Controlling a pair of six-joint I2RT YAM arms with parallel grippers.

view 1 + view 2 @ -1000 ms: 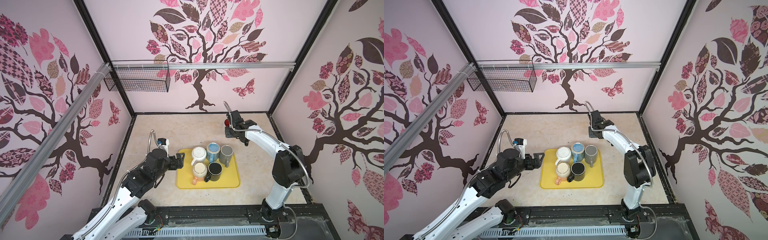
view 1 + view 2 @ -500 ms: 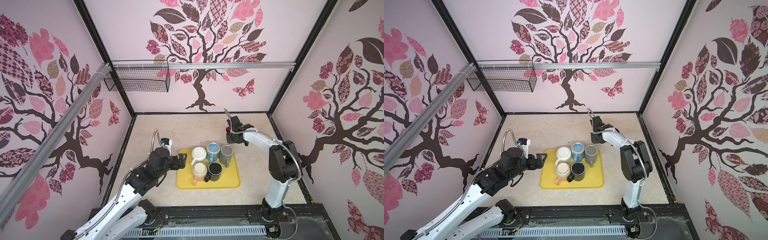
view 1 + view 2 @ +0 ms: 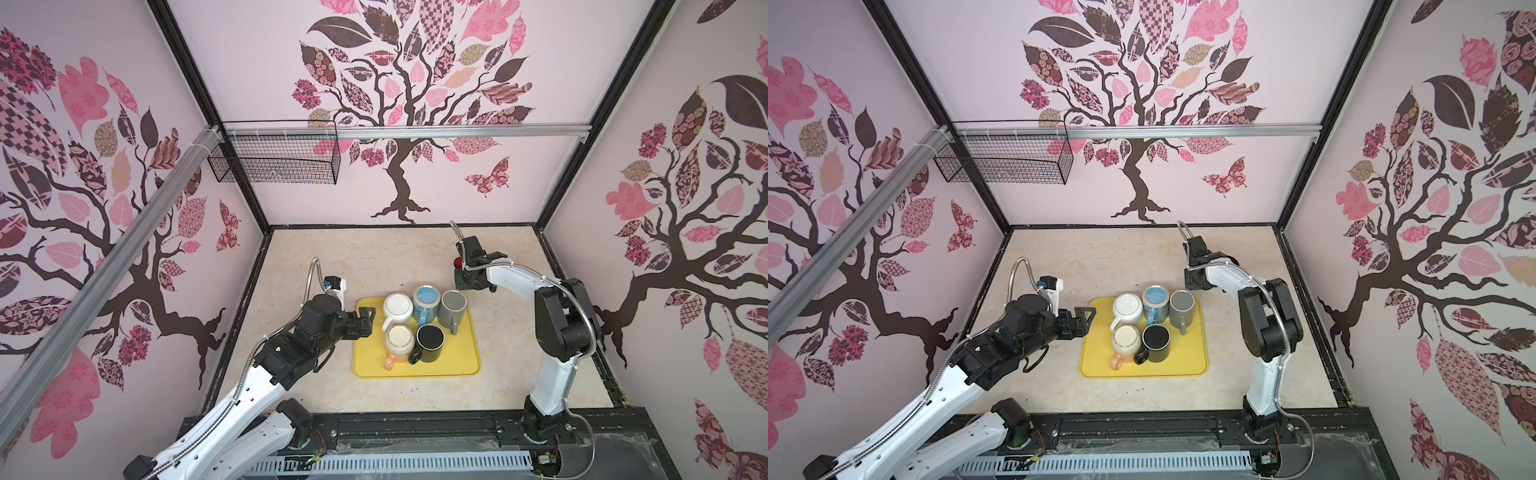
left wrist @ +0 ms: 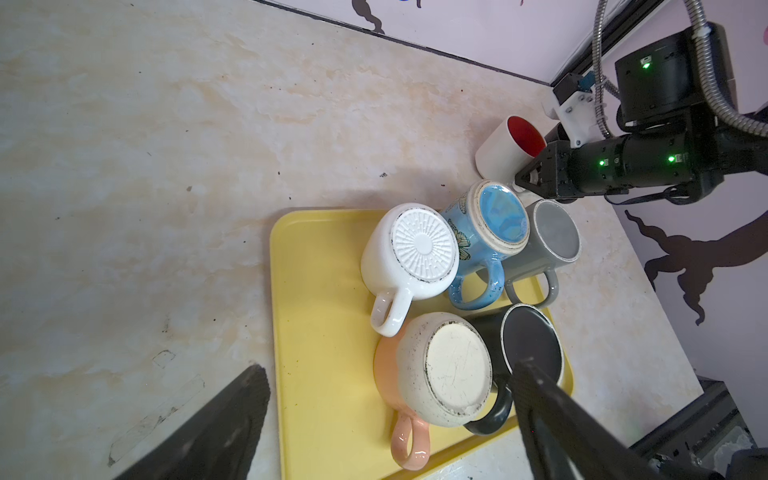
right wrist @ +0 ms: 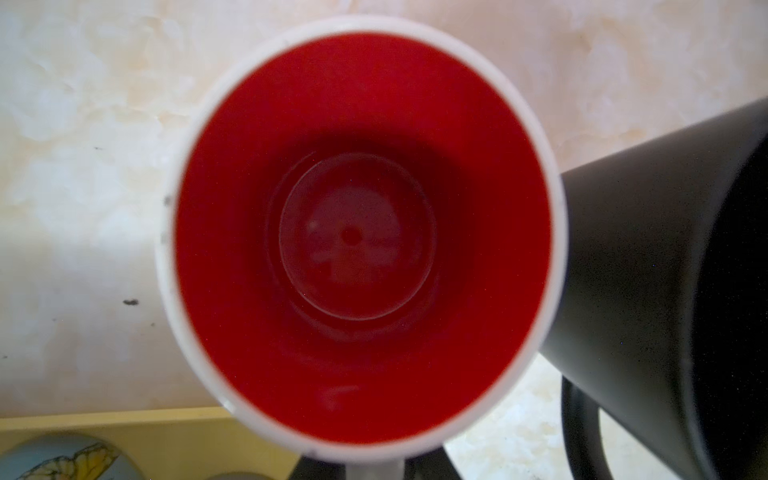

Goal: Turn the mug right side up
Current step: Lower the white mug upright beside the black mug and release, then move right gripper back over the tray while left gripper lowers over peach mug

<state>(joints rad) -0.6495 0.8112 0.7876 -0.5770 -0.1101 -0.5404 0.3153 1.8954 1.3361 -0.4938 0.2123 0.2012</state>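
On the marbled tabletop (image 3: 374,257) of a booth papered with pink trees, we see the red-lined white mug (image 4: 505,151) standing mouth up just beyond the far right corner of the yellow tray (image 3: 467,365). The right gripper (image 4: 519,180) is closed on its handle, the forearm reaching back from a raised elbow. The left gripper (image 3: 369,319) hovers level at the tray's left edge, jaws wide and empty.
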